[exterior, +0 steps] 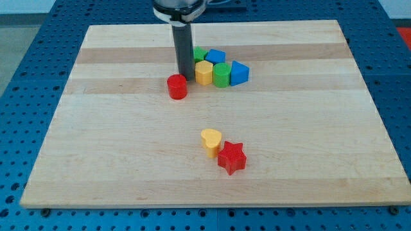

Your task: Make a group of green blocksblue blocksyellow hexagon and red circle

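Note:
A red circle block (177,86) lies left of a tight cluster of blocks. The cluster holds a yellow hexagon (203,73), a green block (221,75) to its right, a blue block (238,73) at the right end, another green block (200,54) and another blue block (215,56) behind. My tip (185,78) stands between the red circle and the yellow hexagon, just above and to the right of the red circle, very close to it. The rod hides part of the rear green block.
A yellow heart block (211,141) and a red star block (232,158) touch each other lower on the wooden board (115,160). The board rests on a blue perforated table (26,77).

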Robot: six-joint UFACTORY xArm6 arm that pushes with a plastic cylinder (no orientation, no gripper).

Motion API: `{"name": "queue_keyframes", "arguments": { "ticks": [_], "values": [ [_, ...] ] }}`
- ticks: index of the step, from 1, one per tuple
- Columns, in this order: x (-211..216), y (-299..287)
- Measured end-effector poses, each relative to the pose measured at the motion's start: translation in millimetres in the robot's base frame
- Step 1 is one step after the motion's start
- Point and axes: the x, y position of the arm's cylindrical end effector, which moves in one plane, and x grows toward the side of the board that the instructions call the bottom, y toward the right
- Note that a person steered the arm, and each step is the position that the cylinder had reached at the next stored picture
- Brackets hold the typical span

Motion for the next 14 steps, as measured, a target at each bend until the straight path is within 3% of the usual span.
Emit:
{"name": "queue_keyframes", "arguments": {
  "ticks": [3, 5, 9, 10, 12, 14],
  "values": [
    [2.0, -96.7],
    [34.6, -106.1],
    [68.0, 3.6],
    [69.3, 58.8],
    [47.8, 125.1],
    [-3.1, 125.1]
  ]
}}
